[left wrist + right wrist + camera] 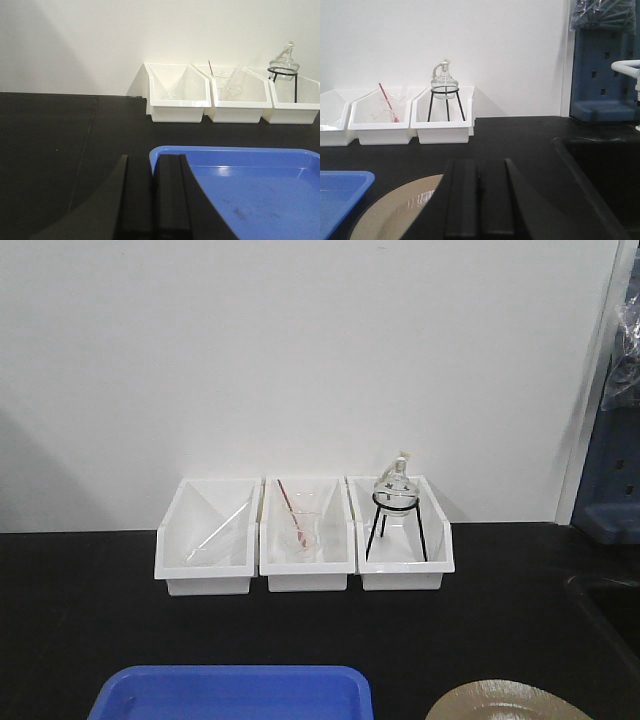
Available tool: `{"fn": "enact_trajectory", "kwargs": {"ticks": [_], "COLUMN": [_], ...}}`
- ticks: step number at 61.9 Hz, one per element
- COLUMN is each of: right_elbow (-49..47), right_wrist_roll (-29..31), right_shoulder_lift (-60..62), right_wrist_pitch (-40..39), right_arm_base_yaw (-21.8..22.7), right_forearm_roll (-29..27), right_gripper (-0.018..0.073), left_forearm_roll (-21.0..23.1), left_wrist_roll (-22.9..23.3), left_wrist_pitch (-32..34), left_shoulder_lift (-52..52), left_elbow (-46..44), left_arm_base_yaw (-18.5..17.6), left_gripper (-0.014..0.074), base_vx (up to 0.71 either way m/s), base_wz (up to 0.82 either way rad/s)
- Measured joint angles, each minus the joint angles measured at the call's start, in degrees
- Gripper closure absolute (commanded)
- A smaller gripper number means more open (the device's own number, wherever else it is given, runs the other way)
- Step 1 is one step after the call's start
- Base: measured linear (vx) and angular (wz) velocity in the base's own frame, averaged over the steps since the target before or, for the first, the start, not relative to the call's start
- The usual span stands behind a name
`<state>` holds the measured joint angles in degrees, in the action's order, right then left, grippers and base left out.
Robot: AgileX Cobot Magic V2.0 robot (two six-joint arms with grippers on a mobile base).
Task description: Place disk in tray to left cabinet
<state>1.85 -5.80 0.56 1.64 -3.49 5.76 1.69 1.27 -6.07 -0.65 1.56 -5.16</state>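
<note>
Blue shows first in the front-facing view: the flat, bright blue plastic tray lies at the front edge of the black worktop, left of centre. The round, shallow tan disk lies on the same front edge to the tray's right, on the bare worktop and not in the tray. Three small white bins with glassware stand in a row against the back edge, well apart from both. From the left wrist, the left claw is held well above the worktop just before the tray's near left corner, its two dark fingers pressed together on nothing, and what shows of the tray's blue floor is bare. From the right wrist, the right claw is likewise pressed together and empty, poised over the disk's right side; the disk lies just beside the tray's corner, though whether they touch I cannot tell. A dark sink is sunk into the right end of the worktop. By my reading nothing of the task is done yet: the disk must go into the tray, and then the tray to the left cabinet, which no view shows.
</note>
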Motion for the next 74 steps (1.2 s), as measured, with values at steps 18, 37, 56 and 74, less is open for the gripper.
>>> {"fn": "enact_trajectory", "kwargs": {"ticks": [18,37,56,74], "right_elbow": [0.0,0.0,-16.4,-26.3], "right_wrist_roll": [0.0,0.0,3.5,5.8], "right_shoulder_lift": [0.0,0.0,-11.7,-38.5], "right_wrist_pitch": [0.0,-7.2,-6.3,-6.9], "right_arm_base_yaw": [0.0,0.0,0.0,0.0], "right_forearm_roll": [0.0,0.0,-0.1,-0.1], "right_gripper": [0.0564,0.0564,0.0564,0.0564], "left_forearm_roll": [0.0,0.0,0.0,0.0], "left_wrist_roll": [0.0,0.0,0.0,0.0], "left_wrist_pitch": [0.0,0.0,0.0,0.0], "left_shoulder_lift": [0.0,0.0,0.0,0.0], "left_elbow": [0.0,0.0,0.0,0.0], "left_arm_base_yaw": [0.0,0.0,0.0,0.0], "left_gripper": [0.06,0.06,0.06,0.06], "base_vx": [0.0,0.0,0.0,0.0], "base_wz": [0.0,0.0,0.0,0.0]}}
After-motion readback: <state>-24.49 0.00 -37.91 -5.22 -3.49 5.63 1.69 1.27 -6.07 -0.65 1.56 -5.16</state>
